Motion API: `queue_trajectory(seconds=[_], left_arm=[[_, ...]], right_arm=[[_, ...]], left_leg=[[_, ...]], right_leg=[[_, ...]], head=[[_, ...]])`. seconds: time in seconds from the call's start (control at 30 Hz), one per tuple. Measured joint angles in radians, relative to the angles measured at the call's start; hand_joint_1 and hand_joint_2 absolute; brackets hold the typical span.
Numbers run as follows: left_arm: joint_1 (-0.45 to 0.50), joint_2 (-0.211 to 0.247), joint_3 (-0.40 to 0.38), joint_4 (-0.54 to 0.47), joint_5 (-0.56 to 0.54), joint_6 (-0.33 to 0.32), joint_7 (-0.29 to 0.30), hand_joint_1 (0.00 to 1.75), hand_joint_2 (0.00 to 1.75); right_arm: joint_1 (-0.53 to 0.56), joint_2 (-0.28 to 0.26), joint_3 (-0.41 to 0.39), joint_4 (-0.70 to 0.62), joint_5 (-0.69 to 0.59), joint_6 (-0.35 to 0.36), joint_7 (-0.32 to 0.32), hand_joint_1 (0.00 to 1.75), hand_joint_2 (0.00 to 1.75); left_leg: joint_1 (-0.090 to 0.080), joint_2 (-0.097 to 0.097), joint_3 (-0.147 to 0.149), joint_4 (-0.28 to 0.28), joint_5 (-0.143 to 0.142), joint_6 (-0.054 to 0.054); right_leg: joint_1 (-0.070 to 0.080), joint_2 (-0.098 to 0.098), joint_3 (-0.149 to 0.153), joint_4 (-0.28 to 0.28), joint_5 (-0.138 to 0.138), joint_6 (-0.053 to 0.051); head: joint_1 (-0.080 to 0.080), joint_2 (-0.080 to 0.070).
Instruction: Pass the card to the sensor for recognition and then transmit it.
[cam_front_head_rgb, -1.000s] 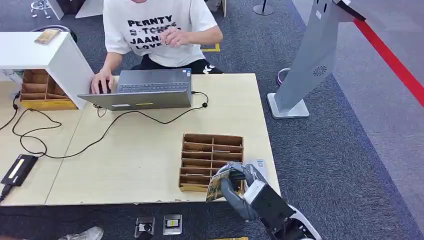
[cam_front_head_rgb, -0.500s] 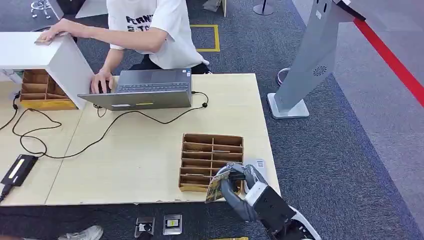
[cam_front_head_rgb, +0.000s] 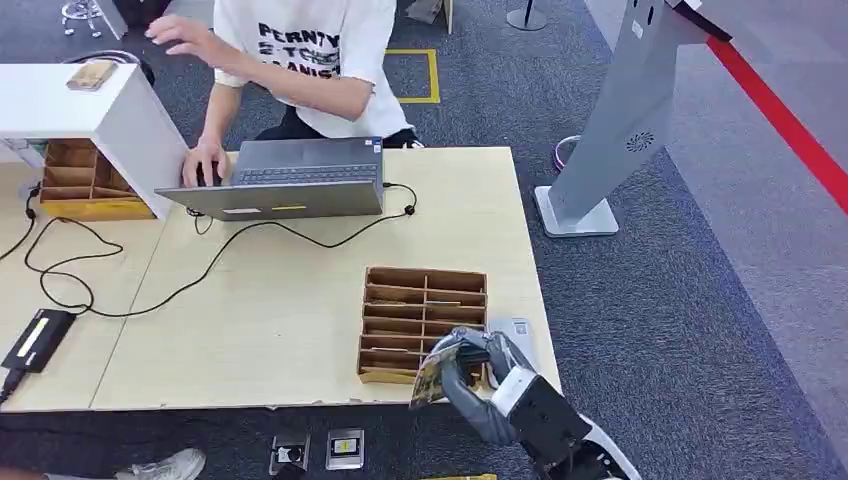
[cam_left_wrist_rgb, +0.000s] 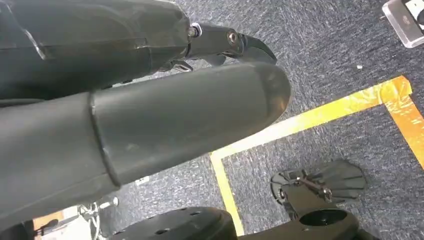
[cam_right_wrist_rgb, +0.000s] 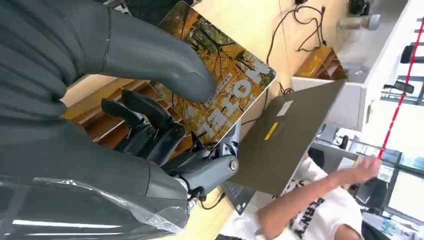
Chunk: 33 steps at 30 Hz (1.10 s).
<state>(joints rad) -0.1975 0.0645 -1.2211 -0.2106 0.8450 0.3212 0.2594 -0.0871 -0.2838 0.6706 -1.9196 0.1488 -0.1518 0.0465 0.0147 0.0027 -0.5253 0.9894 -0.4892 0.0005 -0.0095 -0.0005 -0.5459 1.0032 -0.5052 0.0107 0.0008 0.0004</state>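
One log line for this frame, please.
right hand: holds card | card: above organizer near corner | sensor: not reached | left hand: hanging

The yellow, autumn-leaf printed card (cam_right_wrist_rgb: 220, 85) pinched in the right hand (cam_right_wrist_rgb: 150, 125) reads "HOTEL" in large white letters. The person's white T-shirt (cam_front_head_rgb: 330, 50) carries black print, partly readable as "PERNTY".

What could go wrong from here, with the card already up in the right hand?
1. The right hand pinches the card by one end, most of it sticking out free; it may slip or twist on the way to the sensor.
2. The wooden organizer sits right beside the hand, so a low swing could knock it.
3. The table's edge is close, so a dropped card may reach the floor.
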Motion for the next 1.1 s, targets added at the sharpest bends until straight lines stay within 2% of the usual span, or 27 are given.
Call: queue_trajectory(seconds=[1.1], left_arm=[[0.001,0.001,0.0,0.0,0.004,-0.005,-0.001,0.0,0.0]], right_arm=[[-0.007,0.003,0.0,0.023,0.002,0.01,0.001,1.75,1.75]], left_leg=[[0.0,0.0,0.0,0.0,0.0,0.0]], right_leg=[[0.0,0.0,0.0,0.0,0.0,0.0]], head=[[0.0,0.0]])
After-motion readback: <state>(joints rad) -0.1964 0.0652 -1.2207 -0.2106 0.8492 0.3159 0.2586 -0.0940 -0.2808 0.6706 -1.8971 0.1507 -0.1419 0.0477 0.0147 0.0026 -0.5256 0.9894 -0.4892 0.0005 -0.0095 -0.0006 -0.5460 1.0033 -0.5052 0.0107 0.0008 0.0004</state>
